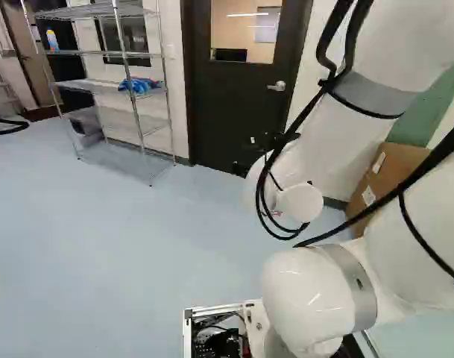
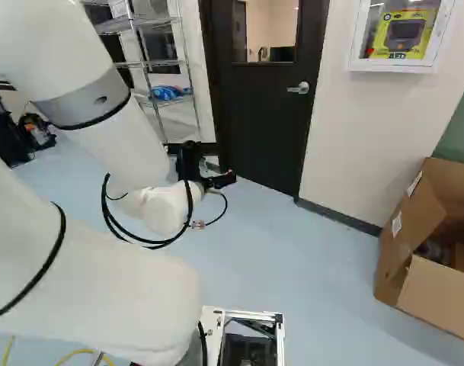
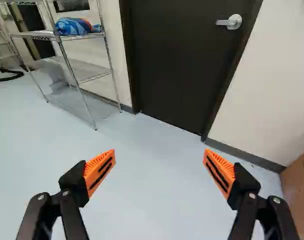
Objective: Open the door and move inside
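Observation:
In the right base view my gripper [image 2: 209, 180] reaches toward the dark door [image 2: 266, 122], well short of it; its fingers are hard to make out there. The door is shut in its frame, with a window in its upper half and a silver lever handle [image 2: 299, 88] on its right side. The wrist view shows the gripper [image 3: 159, 170] open, the orange pads wide apart with only floor seen between them. Ahead of the fingers stand the closed door [image 3: 184, 65] and its handle [image 3: 230, 22], both beyond reach of the pads.
A wire shelf rack [image 1: 126, 101] with a blue item [image 1: 139, 85] stands left of the door. Right of it, a white wall cabinet [image 2: 399, 34] holds a yellow device. An open cardboard box [image 2: 437, 282] sits on the floor by the right wall.

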You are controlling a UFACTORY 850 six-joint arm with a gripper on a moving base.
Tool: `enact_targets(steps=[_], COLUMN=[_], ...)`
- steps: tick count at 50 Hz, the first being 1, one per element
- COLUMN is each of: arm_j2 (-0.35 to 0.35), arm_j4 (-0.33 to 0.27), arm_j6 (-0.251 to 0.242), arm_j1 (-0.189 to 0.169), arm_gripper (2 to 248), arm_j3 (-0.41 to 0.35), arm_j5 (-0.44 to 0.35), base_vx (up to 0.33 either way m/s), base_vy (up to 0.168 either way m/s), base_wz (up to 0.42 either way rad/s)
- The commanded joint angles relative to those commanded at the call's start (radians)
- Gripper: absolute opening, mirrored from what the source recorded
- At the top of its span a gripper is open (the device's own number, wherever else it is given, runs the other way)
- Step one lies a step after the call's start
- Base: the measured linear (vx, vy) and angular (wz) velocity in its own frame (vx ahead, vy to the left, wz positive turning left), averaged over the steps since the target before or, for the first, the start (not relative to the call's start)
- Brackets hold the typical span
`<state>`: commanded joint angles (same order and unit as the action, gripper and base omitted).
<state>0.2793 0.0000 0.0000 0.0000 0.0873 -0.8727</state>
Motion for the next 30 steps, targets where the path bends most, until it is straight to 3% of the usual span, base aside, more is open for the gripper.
enact_targets(steps=[30], arm_j2=[0.000], arm_j4=[0.000], arm_j6=[0.000], arm_j1=[0.000], arm_gripper=[247], arm_j3=[0.000], arm_j5=[0.000], base_vx=[0.002], base_vy=[0.000], base_wz=[0.000])
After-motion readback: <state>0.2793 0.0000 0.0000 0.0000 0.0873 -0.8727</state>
